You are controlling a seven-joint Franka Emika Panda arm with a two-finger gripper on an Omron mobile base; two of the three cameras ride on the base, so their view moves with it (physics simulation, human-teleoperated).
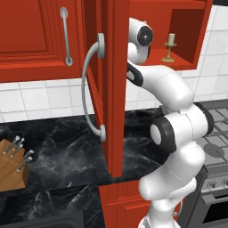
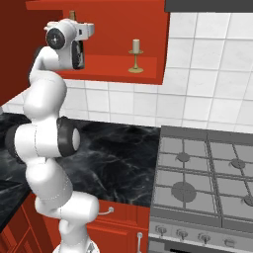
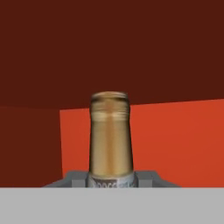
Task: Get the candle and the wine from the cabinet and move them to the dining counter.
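The wine (image 3: pixel 110 135) fills the hand view: its gold-foil neck rises between my gripper (image 3: pixel 111 180), whose fingers sit against the bottle's two sides just below the foil. In the right base view my gripper (image 2: pixel 81 30) reaches into the open red cabinet (image 2: pixel 113 15), and the bottle's gold top (image 2: pixel 72 15) pokes up behind the hand. The candle (image 2: pixel 136 55) stands upright on the same shelf, to the right of the hand and apart from it; it is the candle (image 1: pixel 170 46) at the shelf's right end in the left base view. The dining counter is out of view.
The open cabinet door (image 1: pixel 111 89) with its long curved handle (image 1: pixel 89 84) hangs edge-on just left of my arm. Below lie the black marble worktop (image 1: pixel 67 147), a knife block (image 1: pixel 13 164) at the left and a gas stove (image 2: pixel 207 173) at the right.
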